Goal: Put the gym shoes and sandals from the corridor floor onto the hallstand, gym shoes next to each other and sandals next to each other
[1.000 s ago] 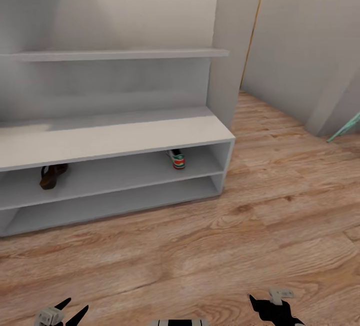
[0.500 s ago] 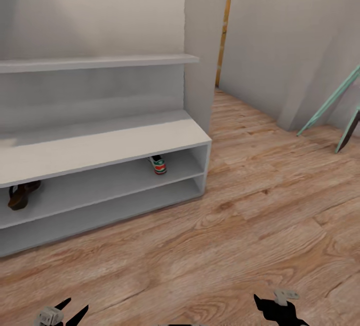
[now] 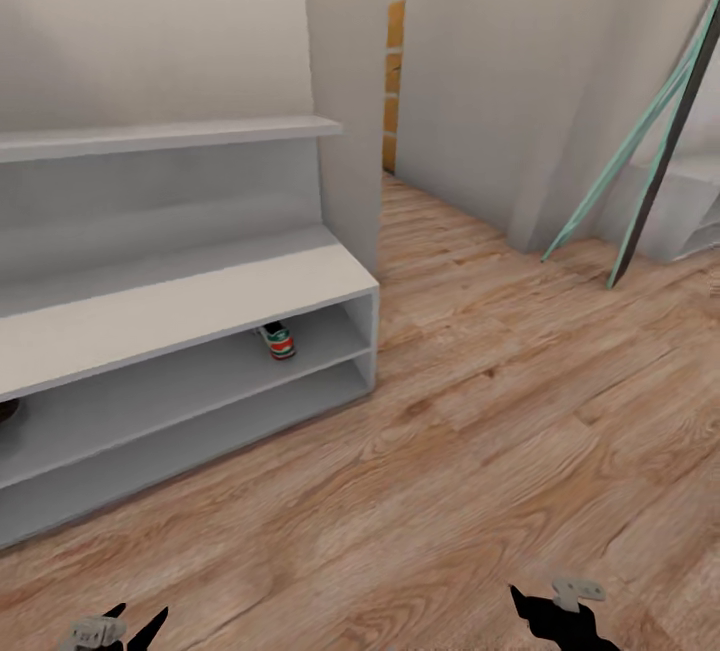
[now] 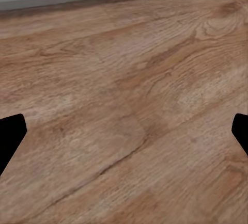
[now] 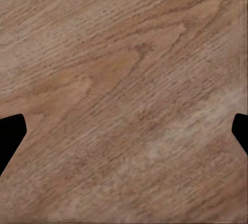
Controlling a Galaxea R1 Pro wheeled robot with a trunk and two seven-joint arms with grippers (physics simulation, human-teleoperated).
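Note:
The light-grey hallstand [image 3: 180, 306] stands at the left of the head view. One white gym shoe [image 3: 277, 341] with green and red accents sits on the upper tier of its open base, near the right end. A dark sliver of a sandal [image 3: 5, 411] shows on the same tier at the picture's left edge. The other shoe and sandal are out of view. My left gripper [image 3: 135, 623] and right gripper [image 3: 545, 613] hang low over the wood-plank corridor floor [image 3: 480, 451]. Both are open in the wrist views, left gripper [image 4: 124, 136] and right gripper [image 5: 124, 136], with bare planks between the fingers.
A wall corner [image 3: 345, 131] rises just right of the hallstand. Behind it a passage leads toward an orange wooden door [image 3: 397, 51]. Teal and dark poles [image 3: 640, 151] lean against the right wall beside a grey unit [image 3: 690, 206]. Open floor lies ahead and to the right.
The camera has turned right, so the hallstand slid left in the picture and the sandal is nearly cut off. The leaning poles came into view. Both grippers stay open and low.

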